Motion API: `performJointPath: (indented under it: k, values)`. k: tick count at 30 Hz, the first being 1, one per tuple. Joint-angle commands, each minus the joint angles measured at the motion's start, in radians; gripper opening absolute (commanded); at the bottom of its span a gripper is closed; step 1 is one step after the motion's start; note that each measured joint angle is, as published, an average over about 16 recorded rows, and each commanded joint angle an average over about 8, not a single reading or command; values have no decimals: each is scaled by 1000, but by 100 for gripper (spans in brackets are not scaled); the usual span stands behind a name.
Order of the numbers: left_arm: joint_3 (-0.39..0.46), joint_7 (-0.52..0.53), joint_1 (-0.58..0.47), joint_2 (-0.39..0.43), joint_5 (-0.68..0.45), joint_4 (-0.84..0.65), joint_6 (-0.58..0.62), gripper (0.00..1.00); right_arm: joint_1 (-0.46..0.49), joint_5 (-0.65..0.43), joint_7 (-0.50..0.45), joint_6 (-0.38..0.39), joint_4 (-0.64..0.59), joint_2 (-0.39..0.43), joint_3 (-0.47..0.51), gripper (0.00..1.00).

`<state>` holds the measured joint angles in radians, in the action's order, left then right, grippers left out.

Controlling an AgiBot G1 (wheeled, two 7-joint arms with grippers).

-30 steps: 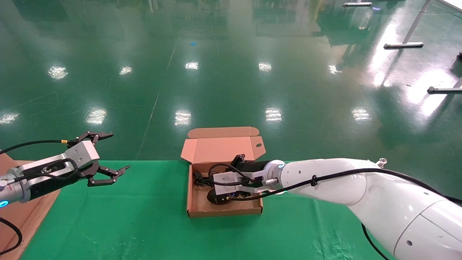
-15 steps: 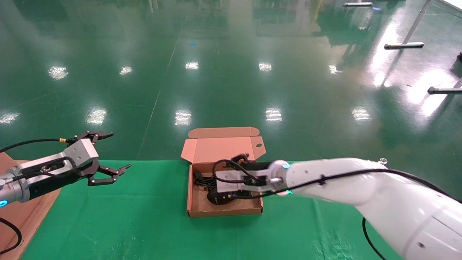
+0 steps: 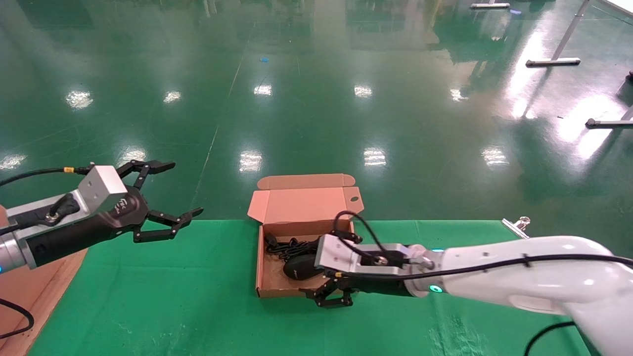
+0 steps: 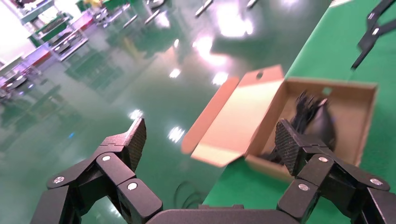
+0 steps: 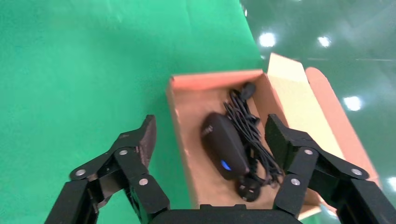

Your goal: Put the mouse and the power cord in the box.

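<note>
Box: brown cardboard mailer box [image 3: 269,284] sitting on the green table cover [image 3: 198,306], right up at the cover's far edge, lid flipped up and back with the little oval hole showing in one side flap.

Mouse: mouse [image 3: 299,267] is inside the box, lying flat on the bottom toward the near wall. Right wrist view catches the tiny blue spot on it.

Power cord: power cord [image 3: 287,246] is in the box too, a black tangle just behind the mouse, touching it, up against the hinge side.

Right gripper: right gripper [image 3: 330,296] hangs low over the near right corner of the box, fingers spread wide, nothing in them. Its black fingers and silver wrist block cross over the right part of the box, so that part of the inside is hidden in the head view. The wrist camera looks down at a slant between the fingers and shows both items fine.

Left gripper: left gripper [image 3: 168,193] is well off to the left of the box, held up above the cover's far edge, fingers splayed apart and holding nothing.

Other stuff: big brown cardboard sheet [image 3: 29,291] far left of the box, under the left arm. Small metal clip [image 3: 517,225] on the cover's far edge, well right of the box. Shiny green floor [image 3: 316,99] beyond the box, with a metal table leg and foot [image 3: 554,62] way off to the right.
</note>
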<state>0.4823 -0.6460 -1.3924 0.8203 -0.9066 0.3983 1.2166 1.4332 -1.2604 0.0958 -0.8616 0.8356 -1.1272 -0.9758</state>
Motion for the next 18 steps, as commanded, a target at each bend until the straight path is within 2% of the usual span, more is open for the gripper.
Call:
performJointPath:
  k: [1,18]
  values:
    - [-10,40,15,-10,8,42,13,100,-18,26,-14,-31,22,25,34,100]
    - [-91,376,143,-94,79,399,126,100,-167,247,-132,-295,209,240,324,100]
